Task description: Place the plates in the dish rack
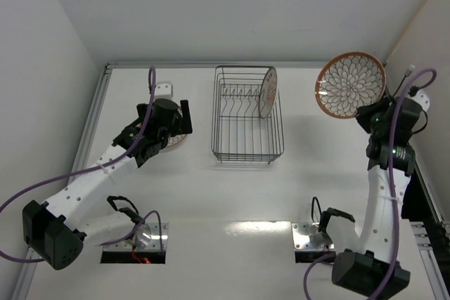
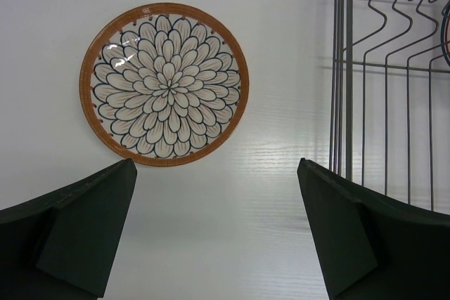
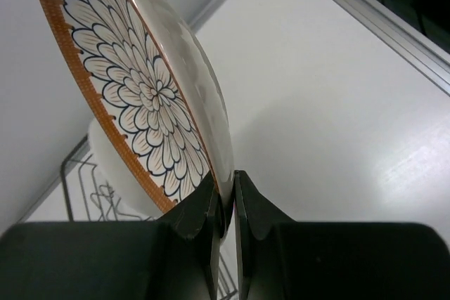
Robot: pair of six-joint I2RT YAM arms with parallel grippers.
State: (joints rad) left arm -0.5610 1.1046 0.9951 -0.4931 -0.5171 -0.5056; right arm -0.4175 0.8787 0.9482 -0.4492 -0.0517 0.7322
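My top camera sits high at the near side and looks down on the whole counter (image 1: 211,201) from far. The left wrist camera faces straight down, near the counter; both views show the rack (image 1: 247,114) and the flat plate (image 2: 164,83). The right wrist camera looks along its claw (image 3: 225,184), very near the raised plate (image 3: 140,82), which the top view shows too.

From the top, the left arm (image 1: 133,149) covers most of the flat plate (image 1: 185,134), just a sliver of rim peeks out. The racked plate (image 1: 268,93) stands nearly edge-on, pattern unreadable. The dish rack (image 2: 383,89) runs off the left wrist view's right edge; the held plate (image 3: 140,82) gets chopped by the right wrist view's top.
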